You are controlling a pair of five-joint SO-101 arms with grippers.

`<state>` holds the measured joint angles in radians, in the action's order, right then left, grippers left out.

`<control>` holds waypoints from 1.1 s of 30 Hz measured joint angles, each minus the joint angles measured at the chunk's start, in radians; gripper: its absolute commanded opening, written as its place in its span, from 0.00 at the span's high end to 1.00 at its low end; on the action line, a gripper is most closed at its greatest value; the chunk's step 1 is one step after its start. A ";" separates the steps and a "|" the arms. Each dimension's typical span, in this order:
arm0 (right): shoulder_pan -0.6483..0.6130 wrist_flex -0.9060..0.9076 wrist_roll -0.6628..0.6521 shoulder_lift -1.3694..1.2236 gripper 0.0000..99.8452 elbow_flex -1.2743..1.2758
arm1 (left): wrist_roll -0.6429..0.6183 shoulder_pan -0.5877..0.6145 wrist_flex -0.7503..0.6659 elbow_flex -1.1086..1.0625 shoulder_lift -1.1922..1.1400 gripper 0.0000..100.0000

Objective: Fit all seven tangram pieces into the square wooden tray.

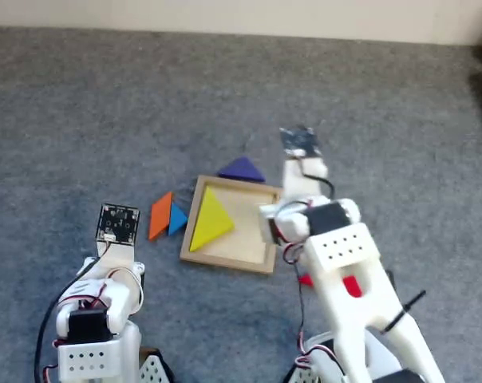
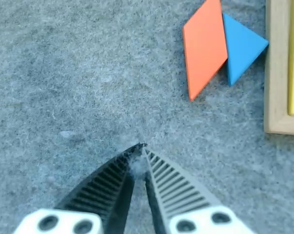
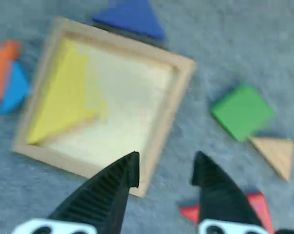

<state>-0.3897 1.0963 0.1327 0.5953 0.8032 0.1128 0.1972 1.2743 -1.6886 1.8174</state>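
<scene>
The square wooden tray lies mid-table with a yellow triangle inside, against its left side. To its left lie an orange parallelogram and a small blue triangle, touching each other. A dark blue triangle sits just beyond the far rim. My right gripper hangs open above the tray's near right rim. A green square, a tan triangle and a red piece lie right of the tray. My left gripper is shut and empty over bare carpet, short of the orange parallelogram.
Grey carpet covers the whole table. The right arm's body covers the green and tan pieces in the high view; a bit of red shows under it. The left arm stands at the near left.
</scene>
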 measured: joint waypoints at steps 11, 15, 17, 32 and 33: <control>0.161 0.003 0.017 0.037 0.68 0.170 | 0.000 0.000 0.000 0.000 0.000 0.99; 0.180 0.008 0.110 0.038 0.68 0.170 | 0.000 0.000 0.000 0.000 0.000 0.99; 0.176 0.057 0.124 0.038 0.68 0.170 | 0.000 0.000 0.000 0.000 0.000 0.99; 0.175 0.187 0.229 -0.009 0.68 0.170 | 0.000 0.000 0.000 0.000 0.000 0.99; 0.175 0.186 0.229 -0.038 0.68 0.170 | 0.000 0.000 0.000 0.000 0.000 0.99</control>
<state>-0.2148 1.2820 0.3613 0.5570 0.9735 0.1128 0.1972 1.2743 -1.6886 1.8174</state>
